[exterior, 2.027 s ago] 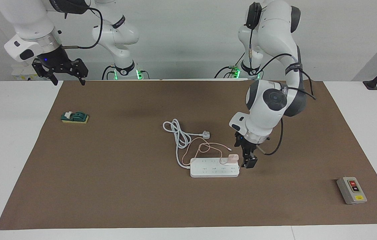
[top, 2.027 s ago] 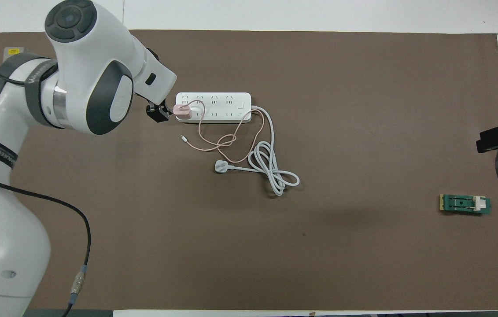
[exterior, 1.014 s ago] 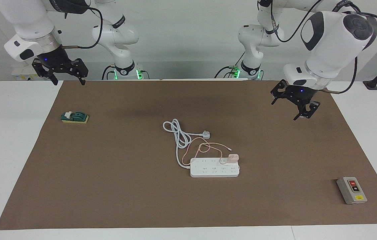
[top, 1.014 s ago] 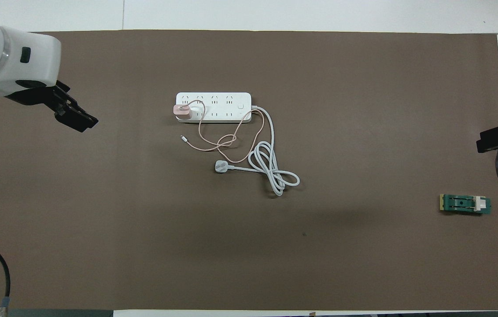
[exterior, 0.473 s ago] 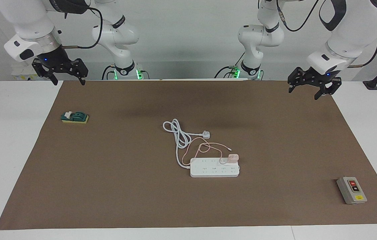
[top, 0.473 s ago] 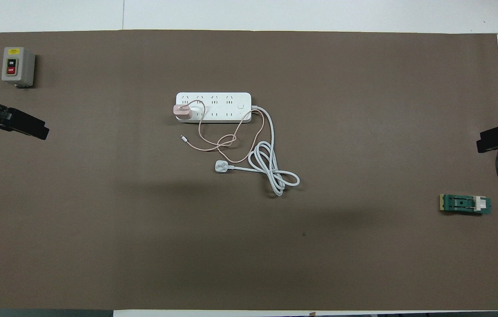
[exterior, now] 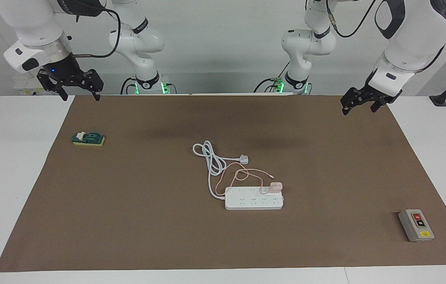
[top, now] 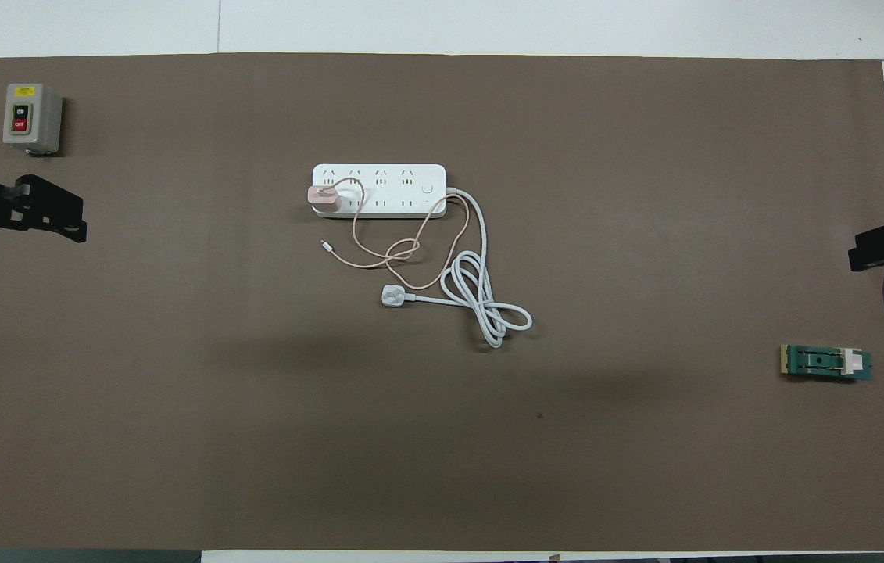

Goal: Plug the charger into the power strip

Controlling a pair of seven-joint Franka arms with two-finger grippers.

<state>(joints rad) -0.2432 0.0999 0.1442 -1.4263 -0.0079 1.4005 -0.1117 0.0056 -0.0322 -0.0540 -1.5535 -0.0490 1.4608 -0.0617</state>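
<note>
- Charger (exterior: 276, 187) sits on the power strip (exterior: 254, 198) at the strip's end toward the left arm's end of the table, centre of the facing view, slightly below middle. Prongs hidden under the pink body; whether fully seated cannot be told.
- Thin pink cable (exterior: 246, 174) loops from the charger onto the brown mat (exterior: 128, 221), crossing the strip's thick white cord (exterior: 211, 161); white three-pin plug (exterior: 243, 159) lies loose just above the loops.
- Left gripper (exterior: 359, 103), upper right of the facing view, hangs over the mat's side, fingers spread, holding nothing. In the overhead view it is cut off by the left edge of the frame.
- Right gripper (exterior: 77, 86), upper left of the facing view, waits over the mat's edge, fingers apart and empty; overhead shows only a dark sliver at the right edge.
- Grey button box (exterior: 416, 225) lower right; green block (exterior: 88, 139) at left, its details too small to read.
</note>
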